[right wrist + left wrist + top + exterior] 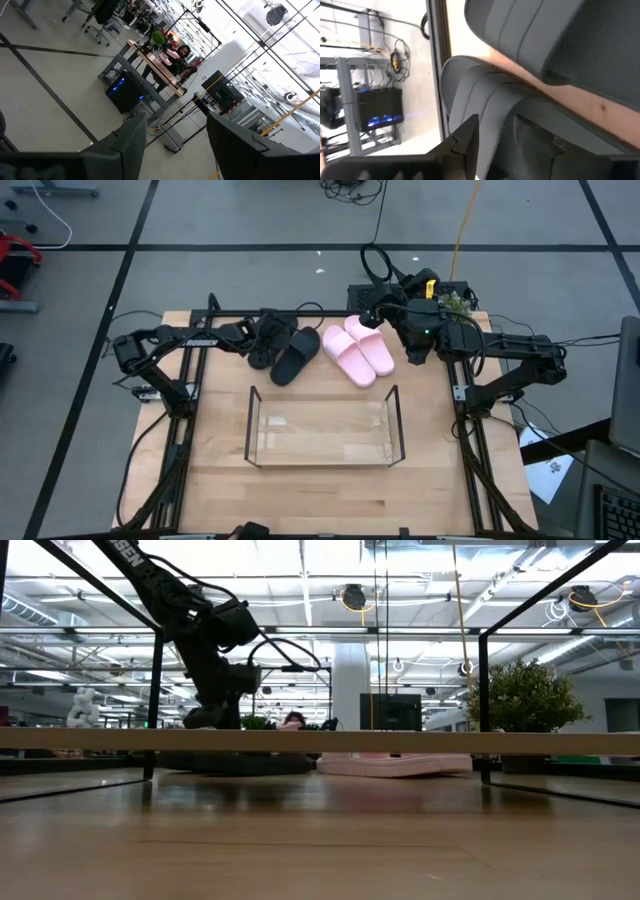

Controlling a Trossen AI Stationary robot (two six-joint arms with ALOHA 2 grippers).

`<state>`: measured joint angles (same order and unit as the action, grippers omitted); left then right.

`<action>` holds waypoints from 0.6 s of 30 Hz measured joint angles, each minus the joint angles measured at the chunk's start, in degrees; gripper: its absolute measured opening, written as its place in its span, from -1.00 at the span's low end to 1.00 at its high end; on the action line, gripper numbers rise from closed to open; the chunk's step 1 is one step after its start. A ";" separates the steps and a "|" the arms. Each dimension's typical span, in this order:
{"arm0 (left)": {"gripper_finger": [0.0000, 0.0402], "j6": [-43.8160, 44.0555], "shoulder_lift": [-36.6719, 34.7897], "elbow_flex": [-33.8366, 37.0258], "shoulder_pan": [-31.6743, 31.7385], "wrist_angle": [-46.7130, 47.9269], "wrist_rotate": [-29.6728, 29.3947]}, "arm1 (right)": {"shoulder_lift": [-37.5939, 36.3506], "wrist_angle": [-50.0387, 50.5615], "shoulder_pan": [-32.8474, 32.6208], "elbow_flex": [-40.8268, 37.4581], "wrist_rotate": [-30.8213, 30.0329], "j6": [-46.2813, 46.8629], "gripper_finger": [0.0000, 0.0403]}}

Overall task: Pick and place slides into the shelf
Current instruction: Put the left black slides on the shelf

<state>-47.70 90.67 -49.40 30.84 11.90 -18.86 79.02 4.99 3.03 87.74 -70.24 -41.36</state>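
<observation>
At the table's eleven o'clock, the left gripper (262, 340) straddles a black slide (485, 95), fingers spread to grasp it for the empty shelf (325, 462); the right gripper (175, 137) waits open.

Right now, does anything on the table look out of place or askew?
Nothing stands out. The shelf sits square and empty; the black slides and pink slides lie angled behind it. The left gripper is at the black slides; the right gripper waits behind the pink ones.
</observation>
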 joint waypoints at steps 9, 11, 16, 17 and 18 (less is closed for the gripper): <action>-0.23 -1.16 0.00 -0.01 1.93 -0.02 1.21 | 0.00 0.00 0.00 0.00 0.01 0.00 -0.03; -0.22 -2.47 0.00 0.01 2.41 -0.26 1.47 | 0.00 0.00 0.00 0.00 0.01 0.00 -0.03; -0.22 -5.31 1.83 0.00 3.93 -2.82 4.00 | 0.00 -0.01 0.00 0.00 0.01 0.10 -0.03; -0.22 -5.67 2.29 0.03 4.09 -3.39 3.76 | 0.00 -0.01 0.00 0.00 0.01 0.13 -0.03; -0.22 -5.95 2.75 0.03 4.18 -4.50 3.61 | 0.00 -0.02 0.00 0.00 0.00 0.13 -0.03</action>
<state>-53.65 93.42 -49.36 35.03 7.40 -15.25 79.02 4.98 3.03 87.74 -70.24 -41.23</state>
